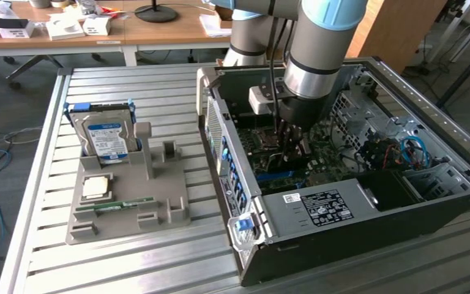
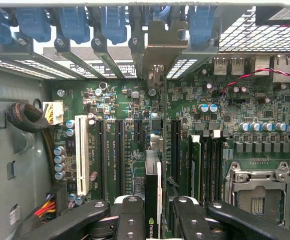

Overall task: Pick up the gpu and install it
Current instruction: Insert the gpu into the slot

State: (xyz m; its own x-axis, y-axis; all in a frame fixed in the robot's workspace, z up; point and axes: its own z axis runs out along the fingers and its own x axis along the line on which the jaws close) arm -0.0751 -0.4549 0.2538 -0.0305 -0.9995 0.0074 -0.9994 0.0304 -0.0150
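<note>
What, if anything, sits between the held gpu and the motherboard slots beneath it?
Nothing visible does. The gripper holds the gpu edge-on above the motherboard; the expansion slots below look unoccupied, and the cable bundle lies off beside the case wall.

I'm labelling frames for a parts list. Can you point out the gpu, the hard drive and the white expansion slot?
gpu [image 2: 152, 200]: wrist view, on the card's top edge between the gripper fingers.
hard drive [image 1: 107, 139]: exterior view, on its blue-white label.
white expansion slot [image 2: 84, 159]: wrist view, midway along the slot.
</note>
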